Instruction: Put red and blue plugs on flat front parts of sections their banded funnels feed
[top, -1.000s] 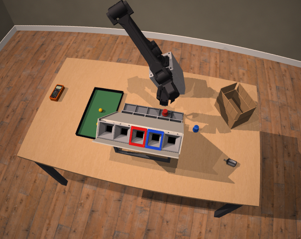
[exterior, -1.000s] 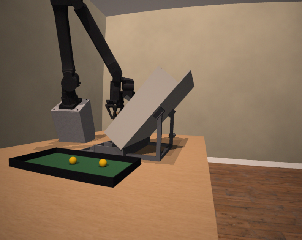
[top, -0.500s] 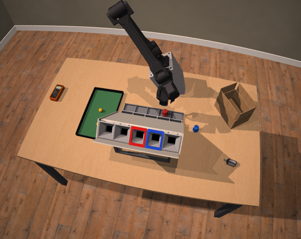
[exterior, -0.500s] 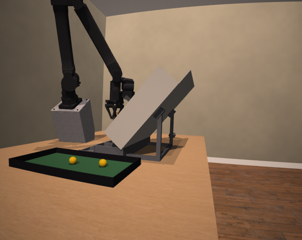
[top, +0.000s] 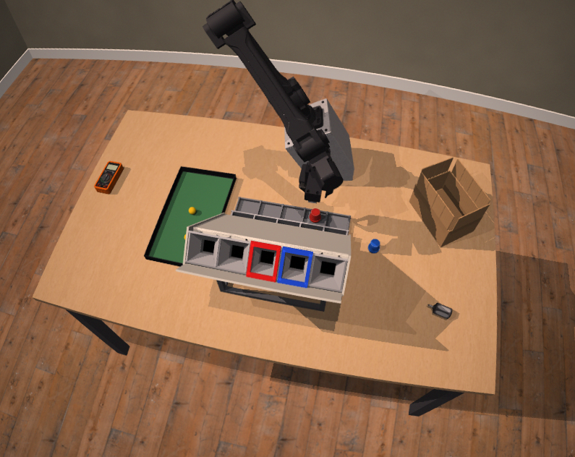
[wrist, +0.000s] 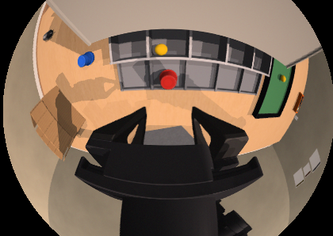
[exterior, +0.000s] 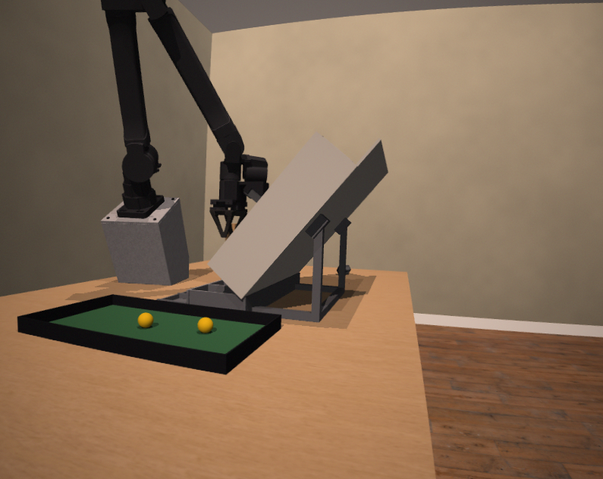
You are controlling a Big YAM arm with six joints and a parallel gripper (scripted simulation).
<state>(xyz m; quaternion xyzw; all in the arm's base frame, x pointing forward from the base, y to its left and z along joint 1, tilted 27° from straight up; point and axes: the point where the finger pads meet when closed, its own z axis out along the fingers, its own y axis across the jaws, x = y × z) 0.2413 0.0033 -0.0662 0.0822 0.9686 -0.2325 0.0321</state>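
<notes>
The red plug (top: 314,215) (wrist: 168,80) stands on the flat front part of a section, second from the right in the top view. A yellow marble (wrist: 161,49) lies in the back part of that same section. The blue plug (top: 374,246) (wrist: 86,59) stands on the table beside the row of sections. My gripper (top: 312,200) (exterior: 231,234) (wrist: 169,109) is open and empty, above and behind the red plug on the arm base's side. The red-banded funnel (top: 262,277) and blue-banded funnel (top: 293,283) are neighbours. The cover hides the pipes.
The slanted cover (top: 278,233) (exterior: 286,206) rises over the back of the sections. The green marble tray (top: 163,213) (exterior: 120,344) holds two yellow marbles. A cardboard box (top: 440,216) (wrist: 51,124), a multimeter (top: 108,176) and a small grey scoop-like thing (top: 442,310) stand apart.
</notes>
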